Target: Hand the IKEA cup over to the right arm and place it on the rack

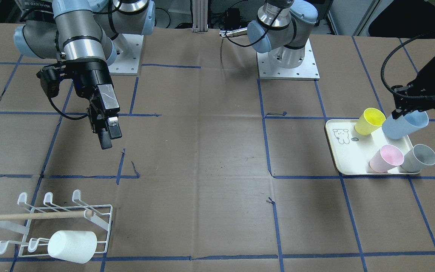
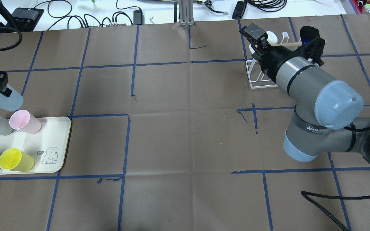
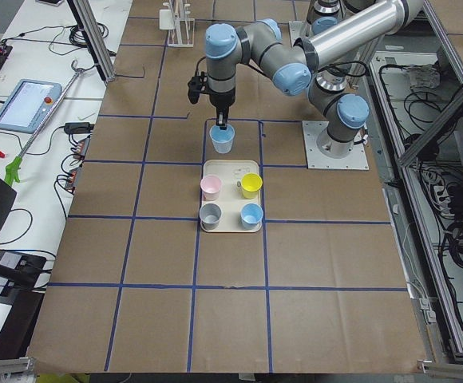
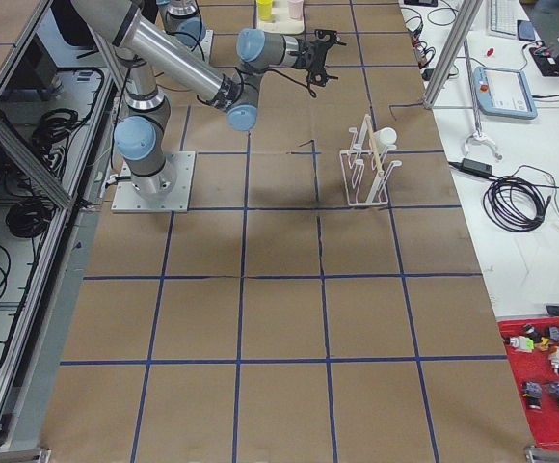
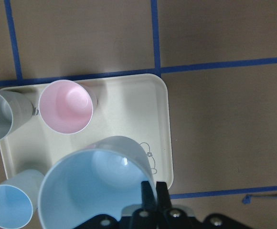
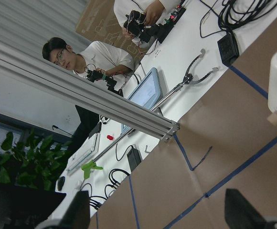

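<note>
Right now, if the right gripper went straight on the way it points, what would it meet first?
Most likely the white desk or the metal post beyond the brown paper-covered table, not the white wire drying rack, which lies off to one side. Depth is unclear.

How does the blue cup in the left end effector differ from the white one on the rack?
The pale blue cup is pinched at its rim by the left end effector above the tray; the white cup sits on a prong of the rack, with nothing gripping it. The pale blue cup's open mouth faces up, tilted; the white cup's mouth is hidden over the prong. Both are plain tapered cups without handles.
</note>
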You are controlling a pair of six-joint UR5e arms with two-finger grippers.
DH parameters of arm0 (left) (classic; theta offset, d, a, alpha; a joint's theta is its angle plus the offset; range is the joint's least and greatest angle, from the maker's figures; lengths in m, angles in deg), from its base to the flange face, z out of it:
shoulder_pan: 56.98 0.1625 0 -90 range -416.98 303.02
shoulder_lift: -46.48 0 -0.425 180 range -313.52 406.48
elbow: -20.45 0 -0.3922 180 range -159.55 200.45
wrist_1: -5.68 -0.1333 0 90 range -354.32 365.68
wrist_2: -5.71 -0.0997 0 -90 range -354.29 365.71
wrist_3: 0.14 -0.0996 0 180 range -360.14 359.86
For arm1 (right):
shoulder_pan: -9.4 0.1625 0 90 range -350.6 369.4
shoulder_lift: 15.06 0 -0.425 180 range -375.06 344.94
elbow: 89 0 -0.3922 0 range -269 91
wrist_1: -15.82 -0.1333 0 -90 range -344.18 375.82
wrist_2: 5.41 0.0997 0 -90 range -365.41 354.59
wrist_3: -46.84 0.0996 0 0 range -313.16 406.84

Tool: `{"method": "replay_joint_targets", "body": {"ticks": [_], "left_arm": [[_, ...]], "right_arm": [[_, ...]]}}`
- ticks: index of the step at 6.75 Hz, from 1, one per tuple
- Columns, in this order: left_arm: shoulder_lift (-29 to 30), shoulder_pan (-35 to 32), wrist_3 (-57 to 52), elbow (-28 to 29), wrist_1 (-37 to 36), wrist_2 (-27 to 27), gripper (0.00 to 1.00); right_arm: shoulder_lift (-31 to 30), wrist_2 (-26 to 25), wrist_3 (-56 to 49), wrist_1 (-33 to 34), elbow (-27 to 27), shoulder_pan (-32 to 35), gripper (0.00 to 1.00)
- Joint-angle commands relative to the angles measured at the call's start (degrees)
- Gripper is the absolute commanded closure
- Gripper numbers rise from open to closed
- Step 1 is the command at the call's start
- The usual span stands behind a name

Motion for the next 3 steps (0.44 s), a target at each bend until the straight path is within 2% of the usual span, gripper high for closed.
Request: {"method": "replay_joint_targets", "body": {"ticks": [1,2,3], "left_arm": [[4.18,-2.16,-1.81,6.6,-1.19,17.52,1.0],[4.37,-2.08,-1.99,5.31,-6.25,29.56,1.0],[4.63,-3.12,-2.17,4.43,-10.48,36.21,1.0]], "right_arm": [[-0.02,0.04,14.35,6.81,-3.13,0.05,0.0],[0.06,-0.48,14.84,6.29,-3.22,-0.03,0.0],[-0.02,-0.4,14.84,5.94,-3.57,0.05,0.0]]}}
